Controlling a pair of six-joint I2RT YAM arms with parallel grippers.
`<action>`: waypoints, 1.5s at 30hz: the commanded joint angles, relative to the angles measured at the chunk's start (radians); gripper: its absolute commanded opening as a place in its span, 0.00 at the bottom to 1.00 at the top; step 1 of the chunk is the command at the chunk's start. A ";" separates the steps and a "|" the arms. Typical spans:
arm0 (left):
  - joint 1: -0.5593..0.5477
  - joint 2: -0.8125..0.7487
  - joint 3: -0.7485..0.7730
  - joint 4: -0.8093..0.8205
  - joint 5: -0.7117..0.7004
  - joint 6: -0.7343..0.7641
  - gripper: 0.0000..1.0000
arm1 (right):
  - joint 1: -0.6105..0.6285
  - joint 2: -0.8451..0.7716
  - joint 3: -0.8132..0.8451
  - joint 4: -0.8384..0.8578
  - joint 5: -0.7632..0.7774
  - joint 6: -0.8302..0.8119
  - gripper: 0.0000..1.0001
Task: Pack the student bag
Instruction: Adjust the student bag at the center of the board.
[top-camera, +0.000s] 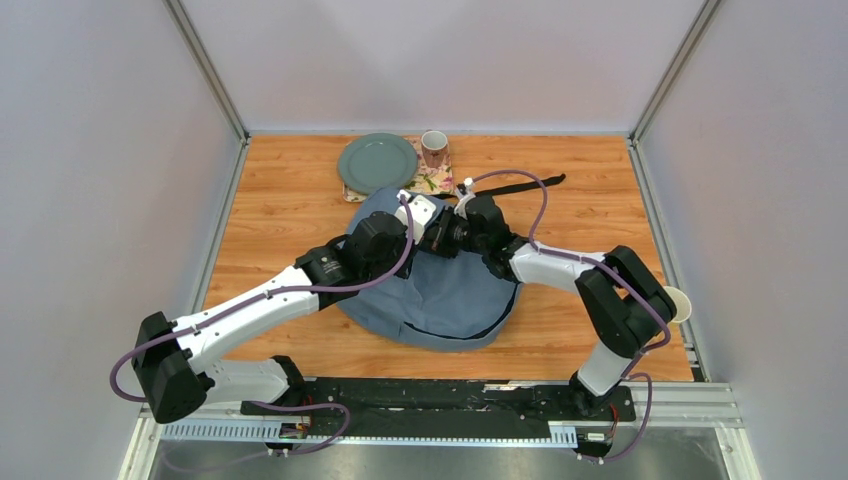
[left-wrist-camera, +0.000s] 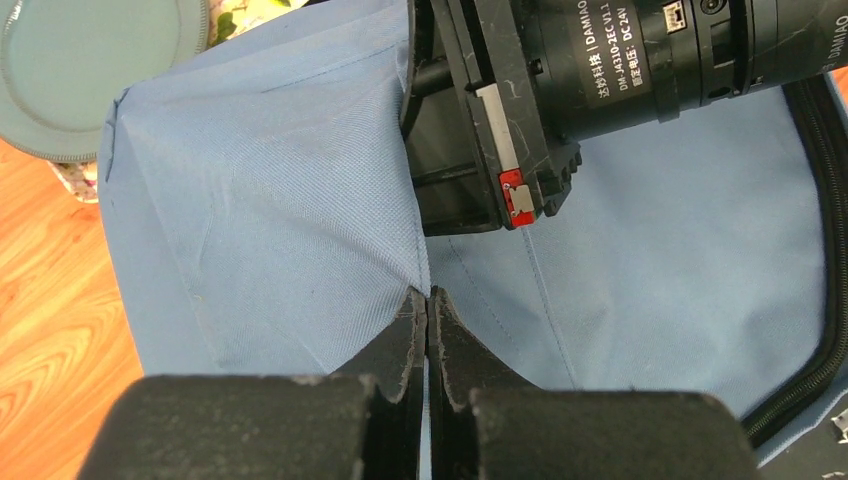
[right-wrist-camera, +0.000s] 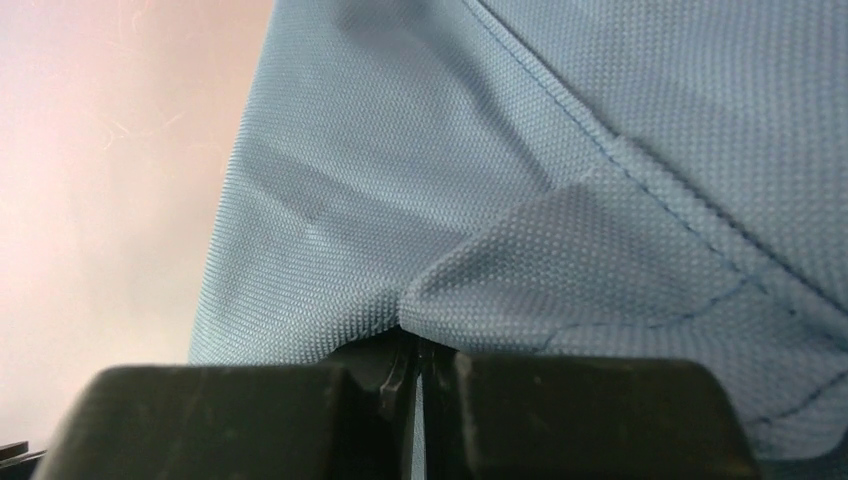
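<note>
The student bag (top-camera: 450, 295), soft grey-blue with a dark zip (left-wrist-camera: 818, 210), lies flat in the middle of the table, and both arms meet over its far half. My left gripper (left-wrist-camera: 428, 300) is shut on a raised pinch of the bag's fabric (left-wrist-camera: 300, 220). From above, the left gripper (top-camera: 428, 222) sits just left of the right gripper (top-camera: 450, 235). My right gripper (right-wrist-camera: 412, 340) is also shut, pinching a fold of the bag's cloth (right-wrist-camera: 560, 250). The right arm's black wrist body (left-wrist-camera: 560, 90) hangs close over the left jaws. The bag's opening shows along its near side.
A grey-green plate (top-camera: 377, 162) and a patterned mug (top-camera: 434, 148) rest on a floral piece (top-camera: 432, 182) at the table's far edge, touching the bag's top. A black strap (top-camera: 525, 186) trails to the right. A paper cup (top-camera: 679, 303) stands by the right wall.
</note>
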 joint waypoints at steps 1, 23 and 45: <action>-0.008 -0.002 0.021 0.075 0.031 -0.014 0.00 | -0.001 -0.024 0.022 0.059 -0.010 -0.015 0.09; -0.009 -0.232 -0.201 0.059 0.190 -0.294 0.79 | -0.171 -0.408 0.034 -0.649 0.364 -0.434 0.55; -0.035 -0.413 -0.224 -0.062 0.158 -0.364 0.76 | -0.310 -0.244 0.023 -0.799 0.321 -0.559 0.31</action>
